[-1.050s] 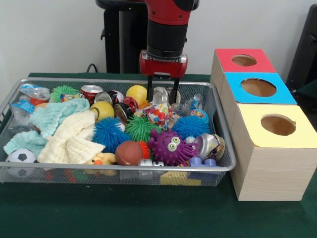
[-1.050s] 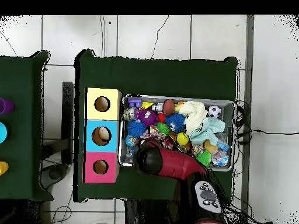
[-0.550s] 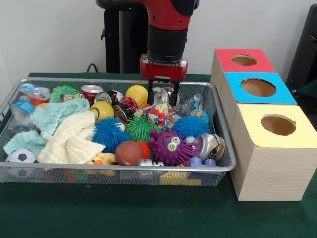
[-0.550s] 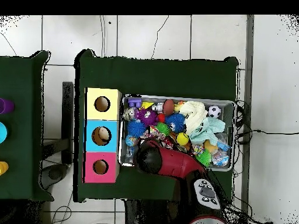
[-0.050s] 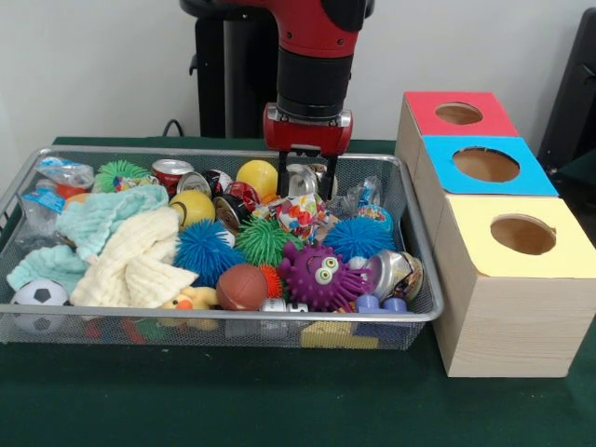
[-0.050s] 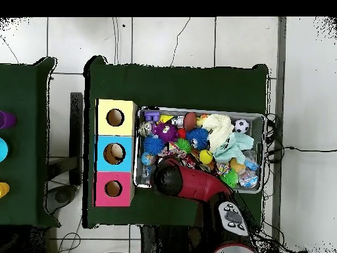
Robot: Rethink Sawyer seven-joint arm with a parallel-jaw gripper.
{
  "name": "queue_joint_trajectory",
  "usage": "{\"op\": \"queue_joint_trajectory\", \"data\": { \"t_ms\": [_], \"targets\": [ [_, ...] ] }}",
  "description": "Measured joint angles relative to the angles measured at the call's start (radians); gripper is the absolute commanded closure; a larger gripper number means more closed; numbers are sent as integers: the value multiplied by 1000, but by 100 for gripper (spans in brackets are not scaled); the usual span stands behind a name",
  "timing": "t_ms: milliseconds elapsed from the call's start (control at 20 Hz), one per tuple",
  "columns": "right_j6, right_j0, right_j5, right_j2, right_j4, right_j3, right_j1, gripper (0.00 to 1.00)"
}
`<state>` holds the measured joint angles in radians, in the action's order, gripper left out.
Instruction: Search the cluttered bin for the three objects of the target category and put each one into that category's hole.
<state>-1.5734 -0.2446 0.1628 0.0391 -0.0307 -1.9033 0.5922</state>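
The wire bin (image 5: 233, 317) is packed with spiky balls, smooth balls, cloths, wrappers and crushed cans. My gripper (image 5: 306, 173) hangs over the bin's back middle. Its fingers are open and stand on either side of a crushed silver can (image 5: 304, 180). A red can (image 5: 170, 170) and a dark can (image 5: 228, 209) lie to the left, and another crushed can (image 5: 398, 272) sits at the front right. Three wooden boxes stand beside the bin, each with a hole: red (image 5: 489, 119), blue (image 5: 533, 175) and yellow (image 5: 563, 256). In the overhead view the arm (image 6: 172, 179) hides the gripper.
A purple monster ball (image 5: 319, 275), blue spiky balls (image 5: 203, 250), a green spiky ball (image 5: 264, 240), yellow balls (image 5: 258, 175) and a brown football (image 5: 242, 286) fill the middle. Cream and mint cloths (image 5: 130, 256) cover the left, with a soccer ball (image 5: 37, 296) in the corner.
The gripper has come down a little over the silver can at the back of the bin, then held still. The objects in the bin lie as before.
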Motion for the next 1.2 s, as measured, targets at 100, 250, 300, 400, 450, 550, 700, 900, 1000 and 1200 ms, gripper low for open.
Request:
{"op": "queue_joint_trajectory", "data": {
  "t_ms": [100, 250, 300, 400, 450, 550, 700, 900, 1000, 1200],
  "targets": [
    [0, 1, 0, 0, 10, 2, 0, 0],
    [0, 4, 0, 1, 34, 11, 0, 0],
    [0, 5, 0, 1, 37, 12, 0, 0],
    [0, 8, 0, 1, 49, 18, 0, 0],
    [0, 9, 0, 1, 52, 19, 0, 0],
    [0, 13, 0, 3, 63, 23, 0, 0],
    [0, 22, 0, 7, 85, 29, 0, 0],
    [0, 28, 0, 9, 98, 30, 0, 0],
    [0, 31, 0, 11, 102, 30, 0, 0],
    [0, 35, 0, 15, 106, 30, 0, 0]
  ]
}}
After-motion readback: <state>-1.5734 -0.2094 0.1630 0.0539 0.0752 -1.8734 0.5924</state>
